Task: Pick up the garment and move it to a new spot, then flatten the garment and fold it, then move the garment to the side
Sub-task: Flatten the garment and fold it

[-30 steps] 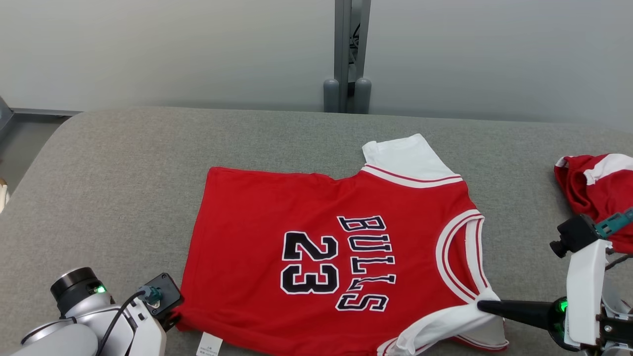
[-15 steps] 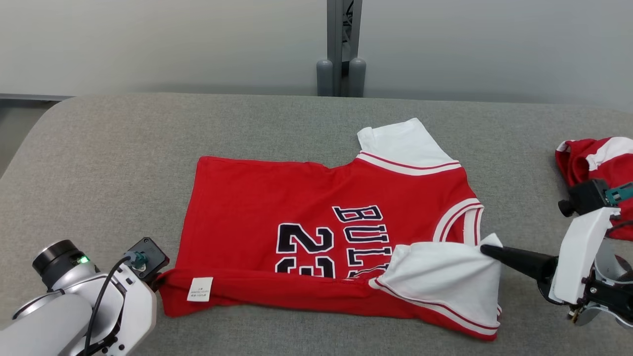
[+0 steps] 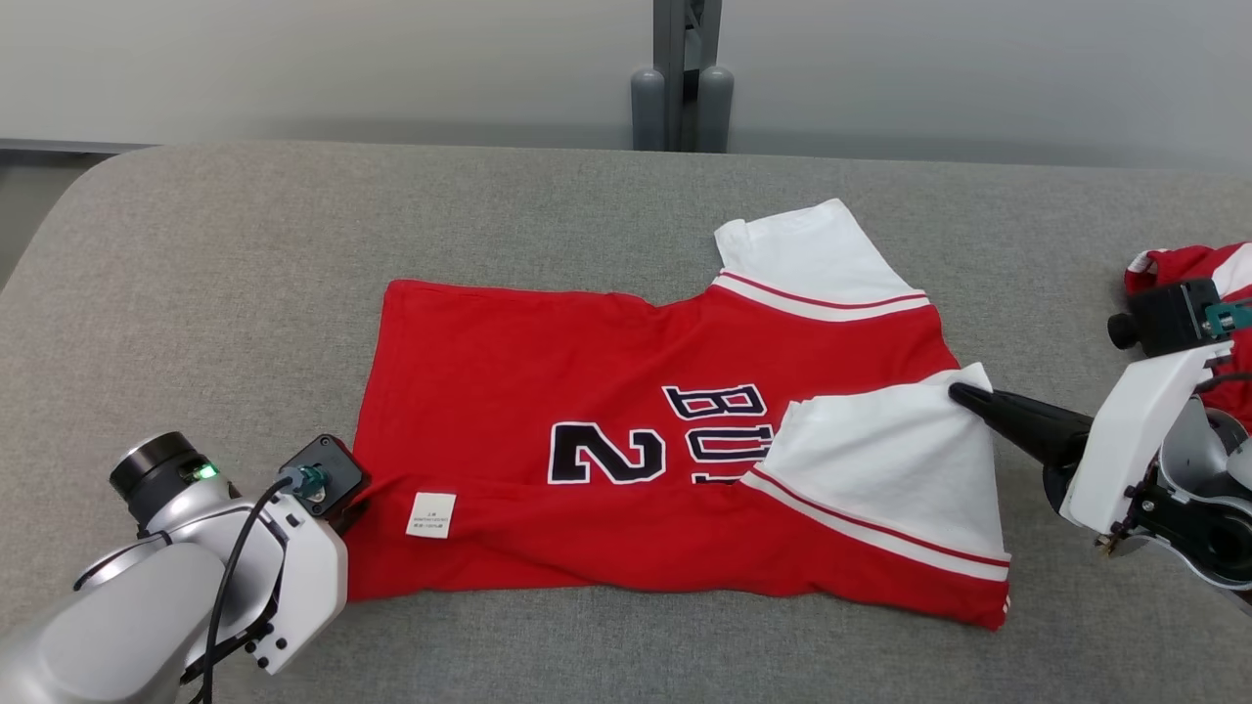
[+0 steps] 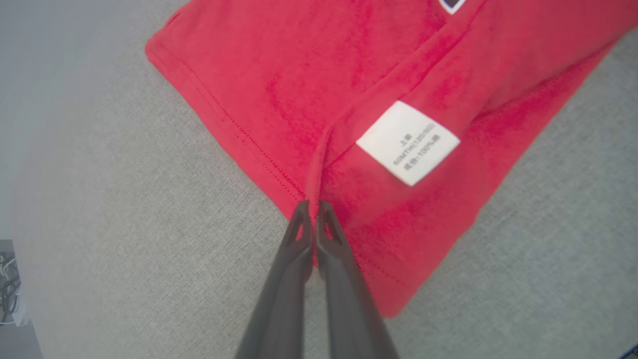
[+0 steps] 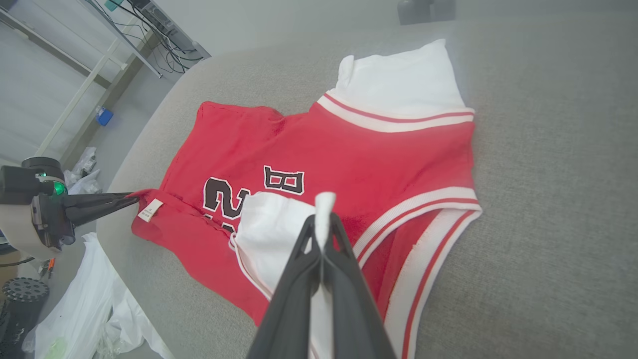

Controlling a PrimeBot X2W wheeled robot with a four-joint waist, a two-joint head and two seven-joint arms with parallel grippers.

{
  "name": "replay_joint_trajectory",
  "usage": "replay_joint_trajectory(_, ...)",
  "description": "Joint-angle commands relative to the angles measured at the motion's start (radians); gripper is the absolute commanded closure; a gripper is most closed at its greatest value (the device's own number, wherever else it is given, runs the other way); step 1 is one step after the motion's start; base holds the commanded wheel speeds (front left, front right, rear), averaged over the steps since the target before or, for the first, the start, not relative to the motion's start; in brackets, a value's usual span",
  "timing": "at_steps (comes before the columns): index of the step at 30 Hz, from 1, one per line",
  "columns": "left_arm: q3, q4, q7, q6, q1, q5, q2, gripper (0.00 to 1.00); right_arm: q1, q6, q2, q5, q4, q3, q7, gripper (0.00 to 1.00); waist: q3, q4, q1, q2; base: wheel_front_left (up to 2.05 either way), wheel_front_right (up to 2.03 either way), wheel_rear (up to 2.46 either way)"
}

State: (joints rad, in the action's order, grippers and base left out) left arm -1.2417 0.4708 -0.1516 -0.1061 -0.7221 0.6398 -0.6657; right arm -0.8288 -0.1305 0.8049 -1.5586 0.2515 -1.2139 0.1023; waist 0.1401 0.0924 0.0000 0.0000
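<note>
Left gripper (image 4: 312, 207): clenched on the near hem corner of the red garment (image 3: 587, 372); in the head view its fingertips are masked by the wrist housing. White label (image 3: 430, 514): exposed on the turned-over near edge, print too small to read. Right gripper (image 3: 954, 391): clamped on the tip of a white sleeve laid across the chest. Lettering half covered; "2" and "BU" are legible. Garment is spread mid-table (image 3: 245, 244). Second red garment (image 3: 1174, 264): cut off at the right edge. Grey post (image 3: 683, 73): top cropped.
</note>
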Motion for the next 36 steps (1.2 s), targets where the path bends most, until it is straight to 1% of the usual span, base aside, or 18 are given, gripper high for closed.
replay_joint_trajectory(1, 0.000, 0.013, 0.012, -0.005, -0.015, -0.009, 0.009, 1.00, -0.013, -0.001, -0.009, 0.017, 0.013, -0.001, -0.015, 1.00, 0.006, 0.001, 0.0000, 0.0000, 0.00, 0.00, 0.00)
replay_joint_trajectory(6, -0.007, 0.052, 0.042, -0.012, -0.031, -0.023, 0.039, 1.00, -0.035, -0.001, -0.037, 0.088, 0.053, -0.015, -0.036, 1.00, 0.019, 0.006, 0.0000, 0.0000, 0.00, 0.00, 0.00)
replay_joint_trajectory(11, -0.012, 0.090, 0.077, -0.016, -0.039, -0.032, 0.059, 1.00, -0.034, -0.001, -0.056, 0.118, 0.093, -0.029, -0.035, 1.00, 0.027, 0.013, 0.0000, 0.0000, 0.00, 0.00, 0.00)
replay_joint_trajectory(12, -0.013, 0.097, 0.084, -0.017, -0.040, -0.030, 0.064, 0.89, -0.029, -0.001, -0.061, 0.112, 0.103, -0.030, -0.030, 1.00, 0.028, 0.015, 0.0000, 0.0000, 0.00, 0.00, 0.00)
replay_joint_trajectory(13, -0.013, 0.106, 0.089, -0.017, -0.040, -0.025, 0.069, 0.54, -0.026, -0.001, -0.063, 0.107, 0.112, -0.031, -0.029, 1.00, 0.028, 0.016, 0.0000, 0.0000, 0.00, 0.00, 0.00)
replay_joint_trajectory(14, -0.014, 0.113, 0.092, -0.019, -0.040, -0.023, 0.071, 0.03, -0.026, -0.001, -0.064, 0.108, 0.120, -0.030, -0.035, 0.55, 0.028, 0.017, 0.0000, 0.0000, 0.00, 0.00, 0.00)
replay_joint_trajectory(15, -0.014, 0.122, 0.092, -0.020, -0.038, -0.019, 0.072, 0.00, -0.023, -0.001, -0.066, 0.101, 0.130, -0.029, -0.037, 0.00, 0.027, 0.018, 0.0000, 0.0000, 0.00, 0.00, 0.00)
replay_joint_trajectory(22, -0.011, 0.163, 0.135, -0.021, -0.035, -0.001, 0.092, 0.00, -0.004, 0.000, -0.077, 0.088, 0.165, -0.023, -0.062, 0.00, 0.002, 0.019, 0.0000, 0.0000, 0.00, 0.00, 0.00)
replay_joint_trajectory(26, 0.012, 0.175, 0.175, 0.000, -0.028, 0.013, 0.092, 0.00, 0.007, -0.001, -0.076, 0.096, 0.171, -0.013, -0.110, 0.00, -0.020, 0.016, 0.0000, 0.0000, 0.00, 0.00, 0.00)
replay_joint_trajectory(28, 0.038, 0.177, 0.211, 0.029, -0.017, 0.030, 0.098, 0.00, 0.017, -0.001, -0.072, 0.105, 0.174, 0.000, -0.158, 0.00, -0.036, 0.014, 0.0000, 0.0000, 0.00, 0.00, 0.00)
replay_joint_trajectory(31, 0.082, 0.178, 0.268, 0.079, 0.006, 0.062, 0.098, 0.00, 0.036, -0.001, -0.068, 0.148, 0.184, 0.005, -0.253, 0.00, -0.062, 0.012, 0.0000, 0.0000, 0.00, 0.00, 0.00)
replay_joint_trajectory(33, 0.119, 0.172, 0.314, 0.117, 0.026, 0.092, 0.102, 0.00, 0.049, -0.001, -0.067, 0.203, 0.205, 0.018, -0.325, 0.00, -0.081, 0.011, 0.0000, 0.0000, 0.00, 0.00, 0.00)
replay_joint_trajectory(36, 0.192, 0.152, 0.378, 0.183, 0.070, 0.146, 0.110, 0.00, 0.096, 0.000, -0.094, 0.287, 0.235, 0.066, -0.364, 0.00, -0.106, 0.005, 0.0000, 0.0000, 0.00, 0.00, 0.00)
